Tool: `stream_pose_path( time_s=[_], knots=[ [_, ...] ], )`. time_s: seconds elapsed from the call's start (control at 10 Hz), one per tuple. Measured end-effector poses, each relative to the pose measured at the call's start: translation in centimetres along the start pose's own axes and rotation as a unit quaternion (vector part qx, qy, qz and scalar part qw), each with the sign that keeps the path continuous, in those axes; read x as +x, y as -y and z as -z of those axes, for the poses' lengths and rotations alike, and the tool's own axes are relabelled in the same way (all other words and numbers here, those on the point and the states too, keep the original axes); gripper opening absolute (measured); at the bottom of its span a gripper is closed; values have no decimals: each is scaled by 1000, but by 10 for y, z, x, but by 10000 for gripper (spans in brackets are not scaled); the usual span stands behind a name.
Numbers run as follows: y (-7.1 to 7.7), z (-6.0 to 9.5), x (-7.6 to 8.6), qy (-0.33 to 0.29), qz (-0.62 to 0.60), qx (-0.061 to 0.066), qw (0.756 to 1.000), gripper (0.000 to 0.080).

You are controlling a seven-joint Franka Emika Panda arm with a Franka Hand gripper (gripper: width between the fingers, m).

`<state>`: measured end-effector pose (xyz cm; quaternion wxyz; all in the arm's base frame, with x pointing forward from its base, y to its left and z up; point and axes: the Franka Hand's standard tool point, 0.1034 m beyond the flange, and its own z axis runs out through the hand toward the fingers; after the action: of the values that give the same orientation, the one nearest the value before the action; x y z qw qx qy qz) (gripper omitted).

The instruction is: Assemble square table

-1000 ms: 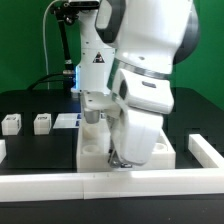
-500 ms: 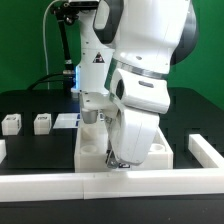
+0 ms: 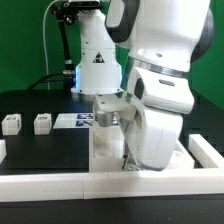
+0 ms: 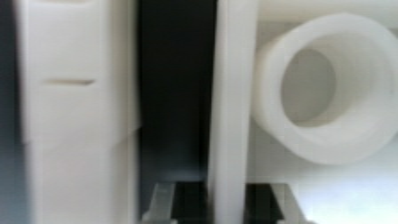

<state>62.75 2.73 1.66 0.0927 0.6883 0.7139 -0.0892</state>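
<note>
Big white arm (image 3: 160,90) is hunched over, wrist pointing down at the square table slab (image 3: 100,150), which sits up front on the black worktop (image 3: 40,150) by the white rail (image 3: 60,181). Two leg posts (image 3: 42,123) sit off to the exterior view's left. Pincer (image 4: 222,200) is clamped on the slab's thin edge wall, beside a round socket (image 4: 329,90)

No legible txt, brand or nos. Exterior view, approx 12 o'clock: triangular warning sticker (image 3: 97,58) on arm base (image 3: 85,75), symbol too small to read. At 9 o'clock, 2 b/w-tagged posts (image 3: 10,124) (image 3: 42,122): patterns only.
</note>
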Motion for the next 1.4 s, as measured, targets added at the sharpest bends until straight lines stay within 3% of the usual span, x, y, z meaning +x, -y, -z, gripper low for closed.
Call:
stream_pose_path(
  time_s=[0.3, 0.7, 0.8, 0.9, 1.0, 1.1, 1.2, 1.4],
  knots=[
    [-1, 4, 20, -8, -5, 2, 1000, 72],
    [0, 3, 19, -9, -15, 3, 1000, 66],
    [4, 0, 18, -7, -15, 10, 1000, 66],
    [11, -1, 17, -4, -15, 22, 1000, 290],
    [17, 0, 17, -1, -14, 35, 999, 290],
    [23, 0, 17, 1, -13, 46, 999, 492],
    [28, 1, 17, 3, -12, 55, 998, 597],
    [31, 0, 16, 4, -12, 60, 998, 638]
  ],
)
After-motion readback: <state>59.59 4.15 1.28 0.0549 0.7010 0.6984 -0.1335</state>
